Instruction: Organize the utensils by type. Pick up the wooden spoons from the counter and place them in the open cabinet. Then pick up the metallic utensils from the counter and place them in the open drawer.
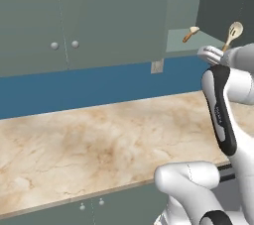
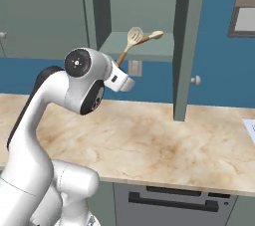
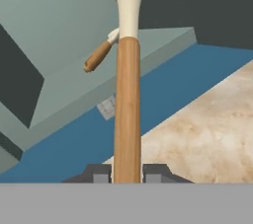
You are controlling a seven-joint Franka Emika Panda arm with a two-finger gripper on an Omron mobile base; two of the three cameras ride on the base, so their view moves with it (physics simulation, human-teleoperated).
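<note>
I see my gripper [image 3: 127,173] closed tight on the brown handle of one wooden spoon [image 3: 127,99]. The spoon's pale bowl points up, near the front edge of the open cabinet's shelf [image 1: 178,43]. The other wooden spoon [image 1: 190,34] already lies on that shelf, set back from its front edge, with its bowl pointing toward the back. Below, the marble counter [image 2: 164,145] runs along the blue wall [image 1: 89,87].

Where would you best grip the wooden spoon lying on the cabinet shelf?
Take the spoon on the shelf by its brown handle, coming from the open front: the handle end points toward the shelf edge, while the bowl lies further in.
</note>
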